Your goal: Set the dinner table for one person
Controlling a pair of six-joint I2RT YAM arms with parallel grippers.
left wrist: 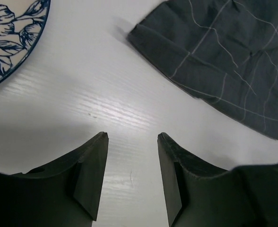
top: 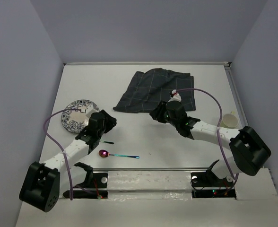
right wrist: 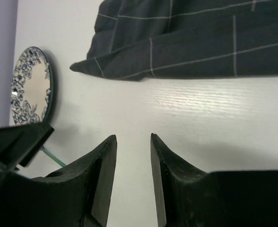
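The white dinner table [top: 139, 135] carries a crumpled dark grey checked placemat [top: 155, 90] at the back, and a blue-and-white floral plate [top: 76, 116] at the left. A spoon [top: 117, 155] with a purple bowl lies near the front edge. A thin dark utensil [top: 107, 142] pokes out from under my left arm. A pale cup [top: 230, 121] stands at the right. My left gripper [top: 111, 119] is open and empty, just right of the plate. My right gripper [top: 154, 115] is open and empty, just in front of the placemat.
The left wrist view shows the plate's rim [left wrist: 11, 33] at top left, the placemat [left wrist: 224, 52] at top right, and bare table between the fingers [left wrist: 94, 161]. The right wrist view shows the placemat [right wrist: 191, 42], the plate [right wrist: 30, 85] and a thin green handle [right wrist: 51, 157].
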